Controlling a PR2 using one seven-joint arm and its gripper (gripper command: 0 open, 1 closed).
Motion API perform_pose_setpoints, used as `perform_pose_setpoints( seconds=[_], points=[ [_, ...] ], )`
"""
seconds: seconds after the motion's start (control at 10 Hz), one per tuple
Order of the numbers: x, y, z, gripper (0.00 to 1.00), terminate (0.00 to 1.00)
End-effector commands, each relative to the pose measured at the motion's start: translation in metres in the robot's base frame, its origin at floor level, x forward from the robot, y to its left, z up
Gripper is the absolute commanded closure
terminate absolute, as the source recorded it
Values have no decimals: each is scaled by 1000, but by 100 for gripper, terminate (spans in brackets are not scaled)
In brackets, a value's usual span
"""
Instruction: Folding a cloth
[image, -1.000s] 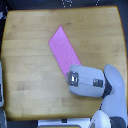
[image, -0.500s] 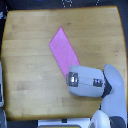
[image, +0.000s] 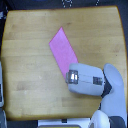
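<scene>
1. A wooden tabletop (image: 30, 90) is filling most of the overhead exterior view, its corners rounded.
2. The cloth (image: 62, 50), a thin pink-magenta parallelogram, is lying flat near the table's middle, slanting from the far left down toward the near right.
3. The robot arm (image: 111, 87) is reaching in from the view's near right, its bulky white and grey housing covering the cloth's near-right corner.
4. The gripper (image: 72, 76) is sitting at that corner; its fingers are hidden from above, so whether it is clasping the fabric or released cannot be told.
5. Judging progress: no crease or doubled layer is showing, so the fold appears not yet made; lifting that corner and carrying it across is seemingly remaining.
</scene>
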Motion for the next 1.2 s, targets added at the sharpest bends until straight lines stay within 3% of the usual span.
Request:
perform_pose_setpoints(
  seconds=[0.0,0.6,1.0,1.1],
  points=[
    [53,29,56,100,0],
    [122,88,96,100,0],
    [146,128,94,100,0],
    [156,155,80,100,0]
  ],
)
